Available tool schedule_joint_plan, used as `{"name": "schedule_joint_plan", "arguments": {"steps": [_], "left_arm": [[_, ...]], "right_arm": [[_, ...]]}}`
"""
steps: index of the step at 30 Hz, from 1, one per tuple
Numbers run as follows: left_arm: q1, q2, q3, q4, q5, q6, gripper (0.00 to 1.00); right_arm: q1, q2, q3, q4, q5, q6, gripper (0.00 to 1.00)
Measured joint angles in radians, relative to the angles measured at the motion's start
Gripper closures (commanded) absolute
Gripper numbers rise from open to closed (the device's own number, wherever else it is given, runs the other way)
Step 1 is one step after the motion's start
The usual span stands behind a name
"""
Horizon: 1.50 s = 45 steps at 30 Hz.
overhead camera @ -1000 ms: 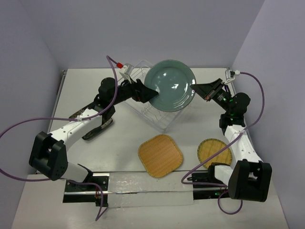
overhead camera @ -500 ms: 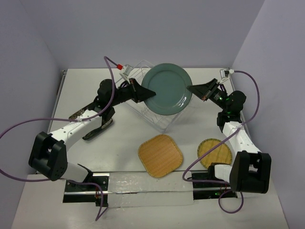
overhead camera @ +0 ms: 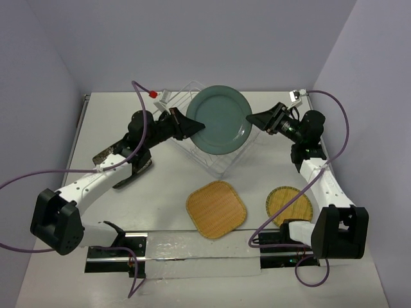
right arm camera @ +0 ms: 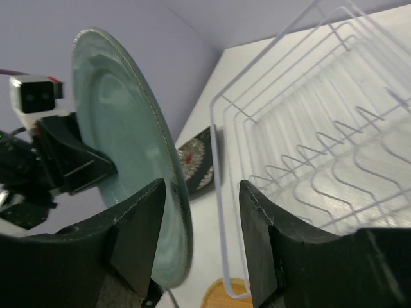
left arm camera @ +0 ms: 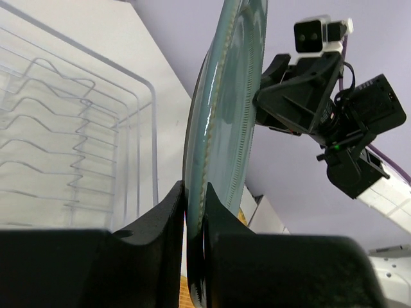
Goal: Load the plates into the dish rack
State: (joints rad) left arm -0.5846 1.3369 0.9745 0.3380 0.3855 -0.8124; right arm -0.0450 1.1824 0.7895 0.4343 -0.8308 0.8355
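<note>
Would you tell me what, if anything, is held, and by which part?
The left gripper pinches the grey-blue plate by its rim; the right gripper has open jaws, holding nothing.

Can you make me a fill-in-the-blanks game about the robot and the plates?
The left gripper pinches the grey-blue plate; the jaws of the right gripper are ___.
The dish rack holds ___ plates.
___ tan woven plates lie on the table.
The black plate lies by the ___ arm.
Missing: open, no, two, left.
</note>
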Motion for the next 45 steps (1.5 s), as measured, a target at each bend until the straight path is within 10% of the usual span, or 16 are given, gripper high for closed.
{"name": "schedule_joint_plan", "arguments": {"steps": [13,24,35,45], "left_arm": [[0.002,-0.022,0.121,-0.297,-0.202,-0.036,1.0],[0.0,0.232,0.717,-0.967,-0.577,-0.198,1.0],[-0.064,0.501,1.089,-1.595,-0.794,-0.408,1.0],[-0.165,0.568,1.166,-1.74,-0.853,-0.459,1.0]], "right_arm": [[0.019,-0.031,0.037,-0.254,0.118,-0.234,0.22],[0.133,-0.284,0.039,-0.38,0.389,-0.543,0.21],[0.133,-0.201,0.077,-0.427,0.556,-0.604,0.2],[0.133,-0.144,0.093,-0.441,0.593,-0.61,0.2]]}}
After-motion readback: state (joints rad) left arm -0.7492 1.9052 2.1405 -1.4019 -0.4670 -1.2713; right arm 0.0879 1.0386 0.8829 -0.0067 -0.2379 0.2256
